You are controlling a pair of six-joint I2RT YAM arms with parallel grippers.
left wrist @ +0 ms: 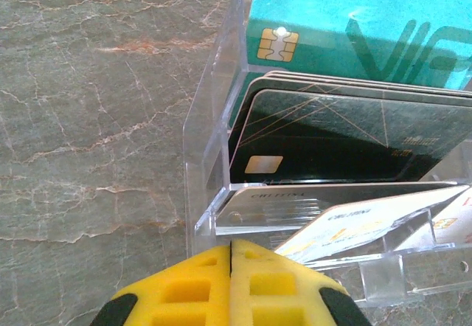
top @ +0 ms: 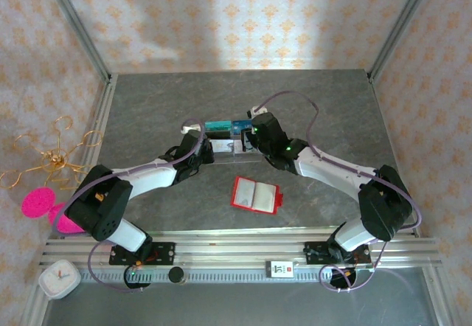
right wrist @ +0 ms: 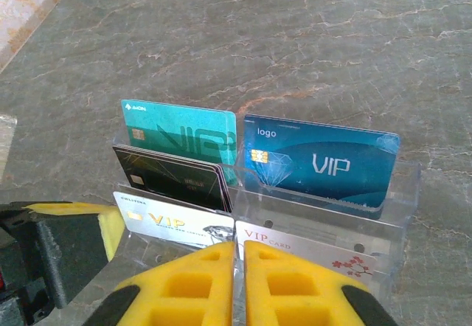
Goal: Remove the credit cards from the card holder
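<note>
The small flat bright red card holder [top: 256, 195] lies spread open on the grey marbled desk [top: 147, 105], pale inner pockets up, near the middle and well apart from both arms' tips. Farther back stands a clear plastic compartmented tray [left wrist: 200, 156] with cards set upright in it: a bright blue plastic credit card [right wrist: 324, 167] in the rear right slot, pale silvery credit cards [right wrist: 177, 226] in the front slots, a teal-green card [right wrist: 181, 138] at rear left and a black card [right wrist: 173, 178] just before it. The left end effector [left wrist: 231, 256] sits just beside the tray's near left corner, yellow foam pads pressed together on nothing. The right end effector [right wrist: 240, 256] hangs over the tray's front edge — pads closed to a hairline slit, empty as far as shows.
</note>
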